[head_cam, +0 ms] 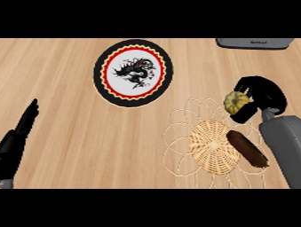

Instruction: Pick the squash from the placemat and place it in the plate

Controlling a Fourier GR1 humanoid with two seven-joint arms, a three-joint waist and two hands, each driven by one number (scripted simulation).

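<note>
- At the far left of your view, the left hand (pixel 13 142) rests near the counter's edge, black and narrow, fingers straight and pointing up and slightly right, holding nothing.
- Under everything you see the counter (pixel 61 80), pale wood with long grain lines running away from you.
- Toward the middle, the plate (pixel 133 72) lies flat: an oval-looking round dish with a black outer band, a red scalloped ring and a white centre bearing a dark dragon-like figure.
- Right of centre and nearer you, the placemat (pixel 213 144) spreads out: a tightly woven straw disc ringed by thin looping wire-like petals, open and lacy.
- On the placemat's right side you see a dark brown oblong item (pixel 247 148), smooth, its long axis running from upper left to lower right.
- Above the mat's upper right edge, the squash (pixel 236 102) is small, rounded and ribbed, pale yellow-green, with lobes like a little pumpkin; it is too squat for you to read a long axis or which way it points.
- The right hand (pixel 261 95) curls round the squash, black fingers arching over its top and right, thumb below; the grey forearm runs down to the lower right.
- At the top right edge, a grey appliance (pixel 254 43) with rounded corners is partly cut off.
</note>
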